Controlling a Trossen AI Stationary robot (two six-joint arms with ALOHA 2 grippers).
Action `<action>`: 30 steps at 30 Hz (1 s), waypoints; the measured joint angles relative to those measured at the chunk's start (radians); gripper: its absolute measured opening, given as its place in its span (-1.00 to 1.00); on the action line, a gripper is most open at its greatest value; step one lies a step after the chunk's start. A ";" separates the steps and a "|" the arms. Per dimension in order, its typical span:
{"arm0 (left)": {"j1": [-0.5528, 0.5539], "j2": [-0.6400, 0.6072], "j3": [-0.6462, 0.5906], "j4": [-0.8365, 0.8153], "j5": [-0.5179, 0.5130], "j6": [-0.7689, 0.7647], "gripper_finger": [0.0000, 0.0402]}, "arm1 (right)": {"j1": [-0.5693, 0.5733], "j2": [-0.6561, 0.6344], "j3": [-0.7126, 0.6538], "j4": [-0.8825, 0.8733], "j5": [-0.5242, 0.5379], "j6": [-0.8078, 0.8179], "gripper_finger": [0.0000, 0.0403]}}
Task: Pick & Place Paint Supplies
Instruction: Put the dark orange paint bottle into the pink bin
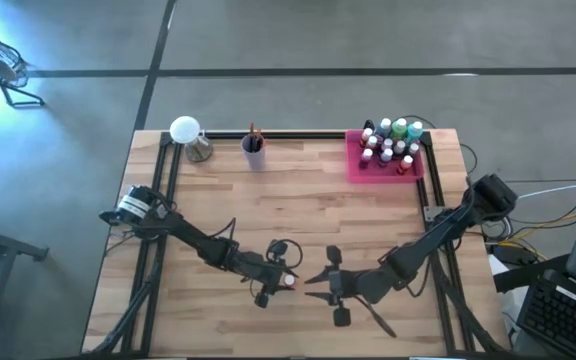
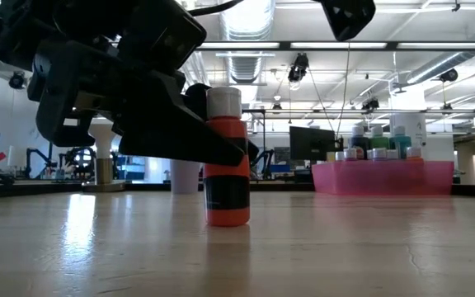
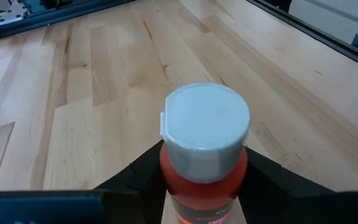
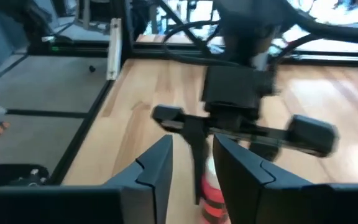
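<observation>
A red paint bottle [image 2: 227, 157] with a white cap [image 3: 207, 127] stands upright on the wooden table, near the middle of its front half. My left gripper [image 1: 286, 280] reaches in from the left and is shut on it. My right gripper [image 1: 314, 283] comes from the right and hovers a little to the bottle's right, facing the left gripper. Its fingers [image 4: 160, 165] are open with nothing between them. Several more white-capped paint bottles [image 1: 393, 140] stand in the pink tray [image 1: 353, 168] at the far right. My left gripper pinches the red bottle's body [image 3: 166, 180] just below the cap, one finger [image 3: 135, 180] on each side. The fingers come from the table's left, nearly level and slanting slightly down. The bottle stays upright, with its base [image 2: 227, 219] on the table.
A lilac cup [image 1: 254, 152] holding brushes and a white-globed lamp [image 1: 186, 131] stand along the far edge. A black frame rail [image 1: 298, 134] runs along the table's edges. Bare wood lies between the grippers and the tray [image 2: 386, 177].
</observation>
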State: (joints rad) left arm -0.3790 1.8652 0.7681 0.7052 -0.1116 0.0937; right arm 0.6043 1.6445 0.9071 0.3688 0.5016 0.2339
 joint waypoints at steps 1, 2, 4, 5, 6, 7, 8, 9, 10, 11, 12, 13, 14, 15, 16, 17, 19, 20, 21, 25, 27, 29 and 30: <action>0.000 0.000 0.000 0.000 0.000 0.000 -0.19 | -0.002 0.007 0.005 0.001 -0.015 0.000 -0.42; 0.000 0.000 0.000 0.000 0.000 0.000 -0.19 | -0.004 0.013 0.008 0.001 -0.029 0.001 -0.41; 0.000 -0.001 0.000 0.001 0.000 0.000 -0.19 | -0.007 0.017 0.013 0.000 -0.037 0.002 -0.38; 0.000 -0.002 0.000 0.003 0.001 0.000 -0.19 | -0.007 0.019 0.016 -0.001 -0.039 0.002 -0.37; 0.000 -0.002 0.000 0.008 0.001 0.000 -0.19 | -0.007 0.019 0.017 -0.004 -0.039 0.002 -0.35; 0.000 -0.003 0.000 0.012 0.001 0.000 -0.19 | -0.007 0.019 0.017 -0.005 -0.039 0.000 -0.34; 0.000 -0.005 0.000 0.019 0.001 -0.003 -0.19 | -0.007 0.019 0.018 -0.005 -0.039 -0.001 -0.32; 0.000 -0.006 0.001 0.026 0.002 -0.008 -0.19 | -0.007 0.019 0.019 -0.005 -0.039 0.000 -0.30; 0.000 -0.008 0.005 0.025 0.002 -0.012 -0.19 | -0.008 0.019 0.019 -0.005 -0.039 0.002 -0.28; 0.000 -0.010 0.010 0.027 0.002 -0.013 -0.19 | -0.008 0.019 0.019 -0.005 -0.039 0.002 -0.27; 0.000 -0.014 0.015 0.026 0.002 -0.013 -0.19 | -0.009 0.018 0.019 -0.006 -0.039 0.002 -0.25; 0.000 -0.017 0.020 0.026 0.002 -0.013 -0.19 | -0.009 0.018 0.019 -0.006 -0.039 0.002 -0.23; 0.001 -0.019 0.026 0.027 0.002 -0.013 -0.19 | -0.013 0.017 0.019 -0.006 -0.039 0.002 -0.21; 0.000 -0.022 0.032 0.027 0.002 -0.013 -0.19 | -0.014 0.016 0.019 -0.006 -0.039 0.002 -0.19; 0.000 -0.023 0.038 0.026 0.002 -0.009 -0.19 | -0.017 0.015 0.019 -0.006 -0.038 0.002 -0.17; 0.000 -0.024 0.045 0.021 0.002 -0.006 -0.19 | -0.019 0.015 0.019 -0.006 -0.038 0.002 -0.14; 0.001 -0.026 0.059 0.007 0.002 0.009 -0.19 | -0.023 0.015 0.019 -0.006 -0.035 0.002 -0.10; 0.001 -0.026 0.065 -0.001 0.002 0.014 -0.19 | -0.025 0.015 0.019 -0.006 -0.035 0.003 -0.07; 0.001 -0.026 0.071 -0.003 0.002 0.020 -0.19 | -0.027 0.015 0.019 -0.006 -0.035 0.003 -0.05; 0.002 -0.030 0.084 -0.006 0.002 0.044 -0.19 | -0.035 0.015 0.019 -0.007 -0.034 0.002 0.05; 0.002 -0.034 0.086 -0.007 0.002 0.045 -0.19 | -0.037 0.015 0.019 -0.013 -0.034 0.002 0.11; 0.002 -0.035 0.090 -0.007 0.002 0.045 -0.19 | -0.036 0.015 0.019 -0.016 -0.032 0.002 0.16; 0.002 -0.035 0.094 -0.008 0.002 0.046 -0.19 | -0.036 0.015 0.019 -0.018 -0.032 0.002 0.18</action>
State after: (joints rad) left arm -0.3767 1.8297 0.8625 0.6968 -0.1097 0.1394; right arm 0.5678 1.6596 0.9257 0.3508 0.4698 0.2363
